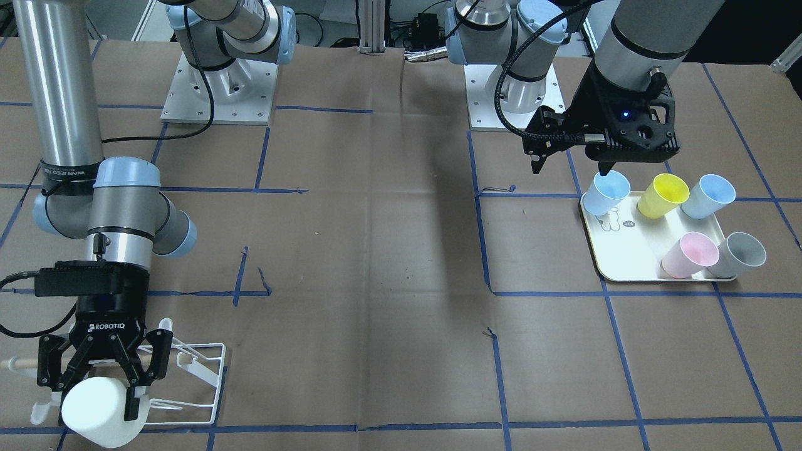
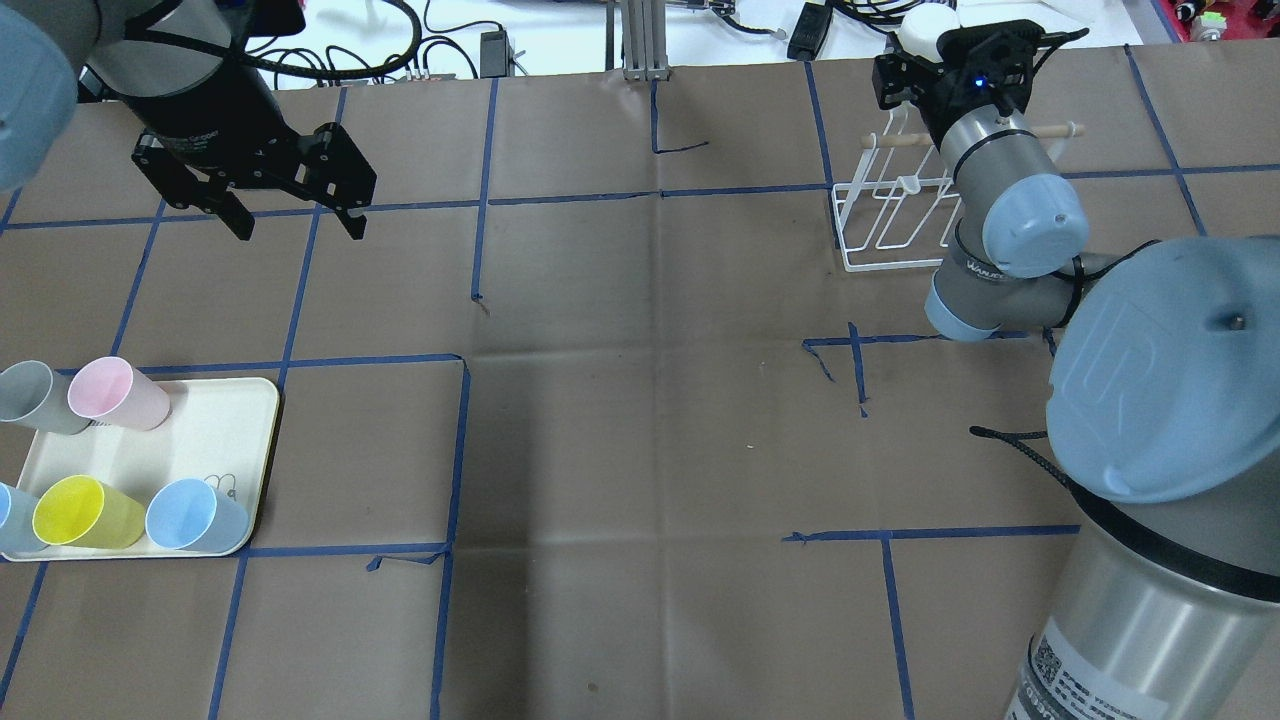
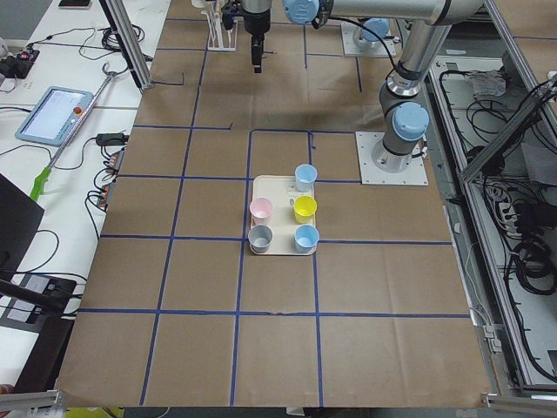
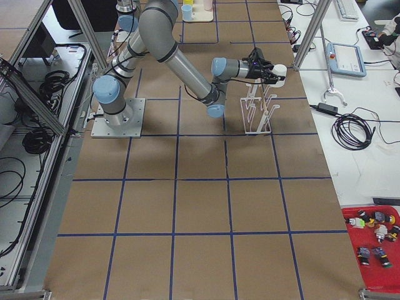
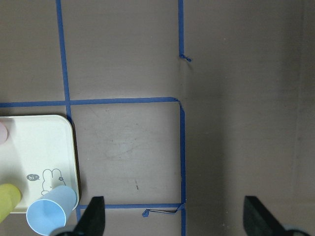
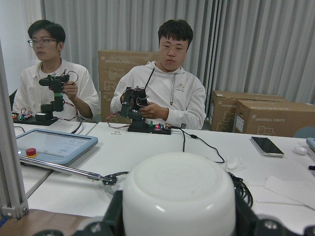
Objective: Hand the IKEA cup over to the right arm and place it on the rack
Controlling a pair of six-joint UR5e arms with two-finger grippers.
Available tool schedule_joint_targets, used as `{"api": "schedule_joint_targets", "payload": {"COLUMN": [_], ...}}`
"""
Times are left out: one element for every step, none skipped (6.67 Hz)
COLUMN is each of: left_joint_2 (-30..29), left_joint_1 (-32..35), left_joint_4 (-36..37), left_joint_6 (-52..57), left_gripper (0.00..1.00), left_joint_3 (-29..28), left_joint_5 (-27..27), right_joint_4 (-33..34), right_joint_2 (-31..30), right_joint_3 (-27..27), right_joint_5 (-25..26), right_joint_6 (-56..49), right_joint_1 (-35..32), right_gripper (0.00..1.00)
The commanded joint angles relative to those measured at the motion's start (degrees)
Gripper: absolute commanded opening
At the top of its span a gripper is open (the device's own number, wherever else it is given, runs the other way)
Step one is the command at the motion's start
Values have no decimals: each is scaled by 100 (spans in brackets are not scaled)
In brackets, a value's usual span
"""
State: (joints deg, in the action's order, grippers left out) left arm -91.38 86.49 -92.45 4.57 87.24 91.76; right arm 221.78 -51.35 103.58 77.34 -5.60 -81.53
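The IKEA cup is white and lies on its side in my right gripper, which is shut on it. Both hang over the far end of the white wire rack, just past its wooden dowel. From overhead the cup pokes out beyond the right gripper above the rack. The right wrist view is filled low down by the cup's round base. My left gripper is open and holds nothing, above the table beside the cream tray; its fingertips show wide apart.
On the cream tray stand several cups: a pink one, a grey one, a yellow one and two light-blue ones. Blue tape lines cross the brown table. Two people sit at a white desk beyond the rack.
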Motion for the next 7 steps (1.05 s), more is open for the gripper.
{"api": "schedule_joint_targets", "payload": {"left_joint_2": [338,610,874,1050,1244,1350,1429], "left_joint_1": [-743,-1235,-1579,-1748,-2081,-2449,-2636], "left_joint_4": [17,17,-1,-1,16,17,330], "left_joint_6": [445,1040,1133,1317,1693,2071,2510], "left_gripper": [99,99,99,99,99,99,99], "left_joint_3": [545,966,1310,1609,1812,2041,2217], "left_joint_5": [8,17,26,43,52,52,61], "right_joint_4": [93,84,76,67,102,93,67], "right_joint_2": [151,143,186,222,196,143,143], "right_joint_3": [56,135,145,153,162,154,145], "right_joint_5": [0,0,0,0,-9,-9,-9], "right_joint_6": [23,32,32,32,-37,-47,-38], "right_joint_1": [-83,-83,-83,-74,-74,-65,-65], "right_gripper": [23,23,24,27,58,93,99]}}
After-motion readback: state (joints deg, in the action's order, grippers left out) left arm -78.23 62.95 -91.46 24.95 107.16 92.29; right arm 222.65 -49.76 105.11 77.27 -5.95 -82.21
